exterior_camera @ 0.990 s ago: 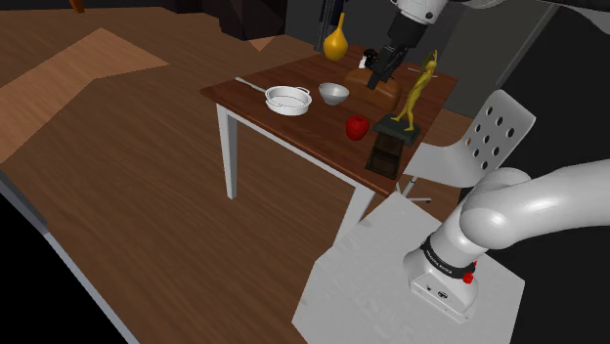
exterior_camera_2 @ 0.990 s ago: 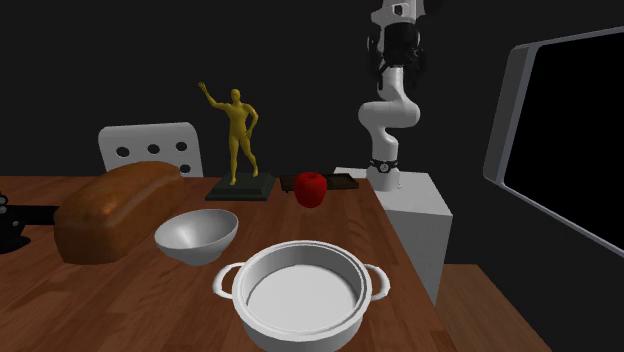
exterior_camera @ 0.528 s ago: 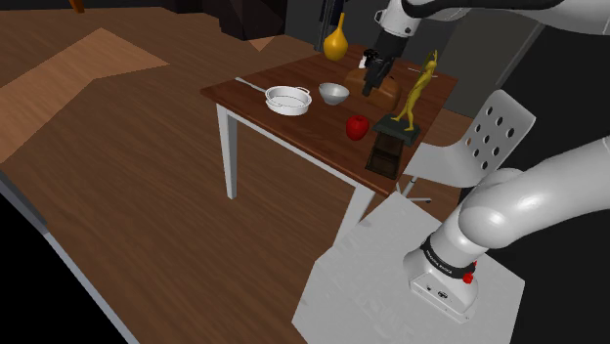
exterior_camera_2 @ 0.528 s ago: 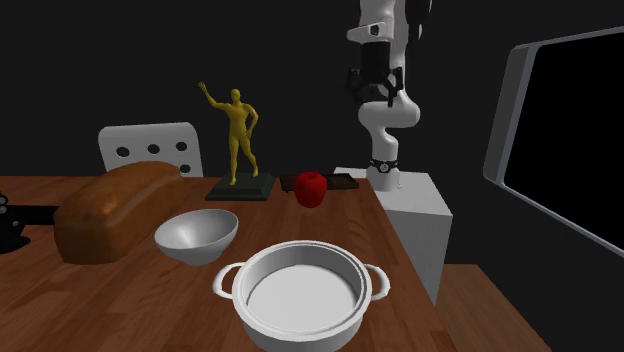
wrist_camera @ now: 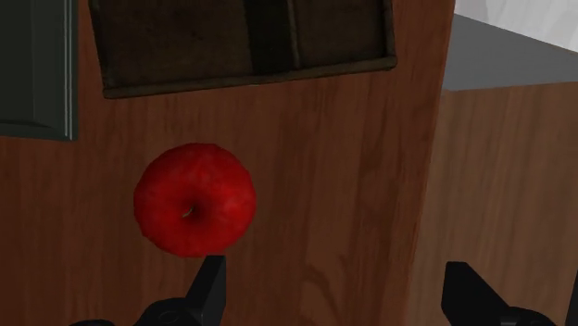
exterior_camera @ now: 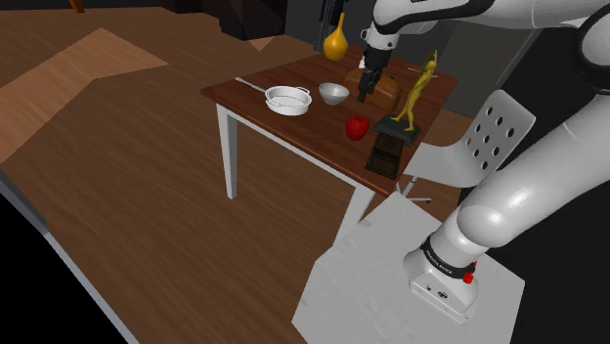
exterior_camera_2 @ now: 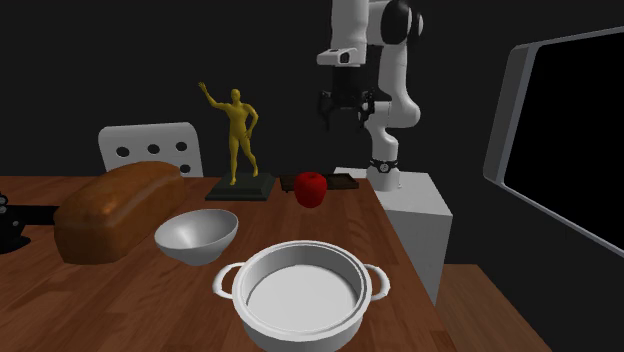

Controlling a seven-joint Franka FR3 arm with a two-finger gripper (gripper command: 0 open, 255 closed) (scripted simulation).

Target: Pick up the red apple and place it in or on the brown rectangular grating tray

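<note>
A red apple rests on the wooden table near the edge that faces the stand. Just beyond it lies the dark brown rectangular grating tray, at that same edge. My black gripper hangs open well above the table, pointing down, with nothing between its fingers. In the wrist view the apple sits just outside one fingertip, not between the two.
On the table stand a brown bread loaf, a grey bowl, a white two-handled pot, a gold figure and a yellow vase. A white chair stands beside the table.
The arm has swung over; the gripper came down and toward the shoulder view's left, closer to the table above the apple's side. Its fingers stayed open. Nothing on the table moved.
</note>
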